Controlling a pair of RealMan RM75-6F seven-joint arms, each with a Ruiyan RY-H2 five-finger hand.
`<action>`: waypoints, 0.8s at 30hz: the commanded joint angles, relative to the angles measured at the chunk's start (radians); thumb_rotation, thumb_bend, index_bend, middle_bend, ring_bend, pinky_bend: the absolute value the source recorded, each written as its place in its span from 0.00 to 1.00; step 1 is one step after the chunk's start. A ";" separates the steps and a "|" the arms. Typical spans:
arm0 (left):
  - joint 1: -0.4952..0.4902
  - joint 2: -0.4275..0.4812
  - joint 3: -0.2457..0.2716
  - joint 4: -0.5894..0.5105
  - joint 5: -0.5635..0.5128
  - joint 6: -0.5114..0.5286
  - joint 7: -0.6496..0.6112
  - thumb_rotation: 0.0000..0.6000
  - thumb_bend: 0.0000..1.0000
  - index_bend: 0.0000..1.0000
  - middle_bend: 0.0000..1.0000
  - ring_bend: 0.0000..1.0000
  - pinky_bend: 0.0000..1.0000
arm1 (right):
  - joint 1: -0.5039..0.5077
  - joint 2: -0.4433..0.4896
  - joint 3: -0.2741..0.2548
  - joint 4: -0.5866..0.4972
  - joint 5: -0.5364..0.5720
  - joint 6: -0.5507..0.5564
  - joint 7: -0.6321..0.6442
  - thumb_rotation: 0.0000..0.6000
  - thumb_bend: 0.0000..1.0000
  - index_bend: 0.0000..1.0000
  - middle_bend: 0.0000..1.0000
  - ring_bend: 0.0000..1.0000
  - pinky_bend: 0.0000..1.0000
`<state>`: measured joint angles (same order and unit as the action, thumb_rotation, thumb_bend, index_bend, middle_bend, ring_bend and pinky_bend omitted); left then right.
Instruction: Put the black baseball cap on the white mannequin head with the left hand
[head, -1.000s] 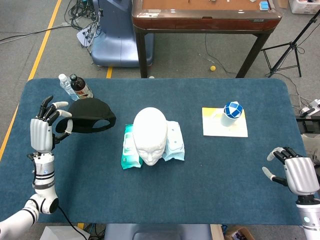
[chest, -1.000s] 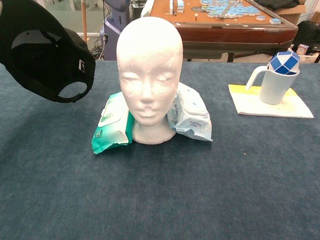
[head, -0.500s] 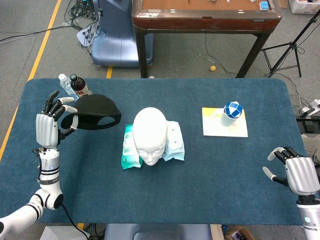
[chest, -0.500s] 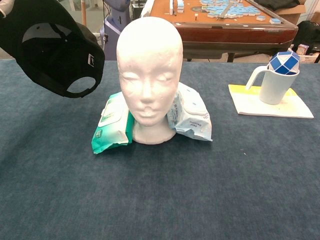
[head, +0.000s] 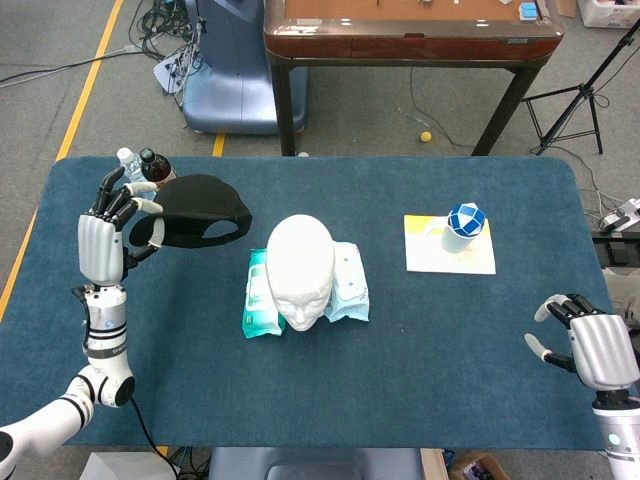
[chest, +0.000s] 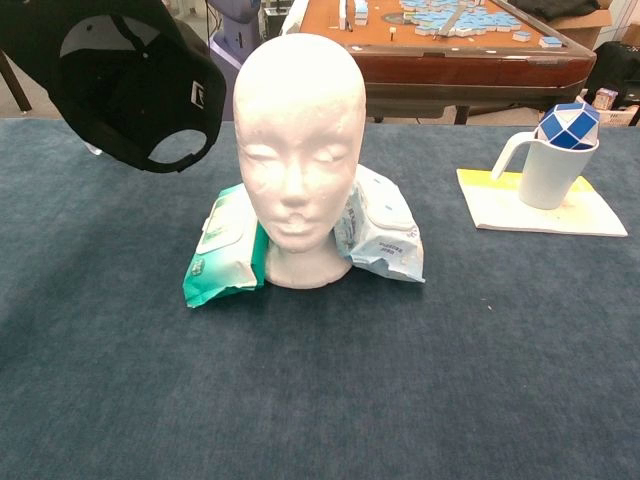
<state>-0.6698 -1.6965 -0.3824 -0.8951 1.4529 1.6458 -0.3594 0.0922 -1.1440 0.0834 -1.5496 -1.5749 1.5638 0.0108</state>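
Observation:
My left hand (head: 108, 238) holds the black baseball cap (head: 198, 211) by its brim, lifted clear of the table at the left. In the chest view the cap (chest: 135, 95) hangs at the upper left with its open underside and back strap facing the camera; the hand itself is out of that frame. The white mannequin head (head: 300, 268) stands upright mid-table, to the right of the cap and apart from it, and faces the camera in the chest view (chest: 298, 140). My right hand (head: 590, 345) hovers at the near right edge, fingers loosely spread, holding nothing.
Two wipe packs, green (head: 260, 295) and pale blue (head: 350, 283), flank the mannequin's base. A white mug holding a blue-white puzzle ball (head: 463, 226) stands on a yellow-white mat (head: 450, 256) at the right. Two bottles (head: 148, 170) stand at the far left behind the cap.
My left hand has carried the cap higher and to the right, toward the mannequin head. The right hand has not moved.

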 joint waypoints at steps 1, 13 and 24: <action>-0.024 -0.003 -0.017 -0.002 -0.011 -0.017 0.010 1.00 0.39 0.83 0.36 0.12 0.36 | 0.000 0.000 0.000 0.000 0.000 0.001 0.002 1.00 0.20 0.54 0.48 0.38 0.66; -0.118 -0.025 -0.061 -0.037 -0.019 -0.030 0.071 1.00 0.39 0.83 0.37 0.12 0.36 | -0.002 0.003 0.000 0.001 -0.002 0.004 0.010 1.00 0.20 0.54 0.48 0.38 0.66; -0.169 -0.041 -0.066 -0.161 0.008 -0.001 0.160 1.00 0.39 0.83 0.37 0.12 0.36 | -0.007 0.011 0.002 0.000 -0.004 0.017 0.028 1.00 0.20 0.53 0.48 0.38 0.66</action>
<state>-0.8316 -1.7352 -0.4492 -1.0398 1.4532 1.6379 -0.2120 0.0853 -1.1337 0.0856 -1.5497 -1.5785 1.5802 0.0386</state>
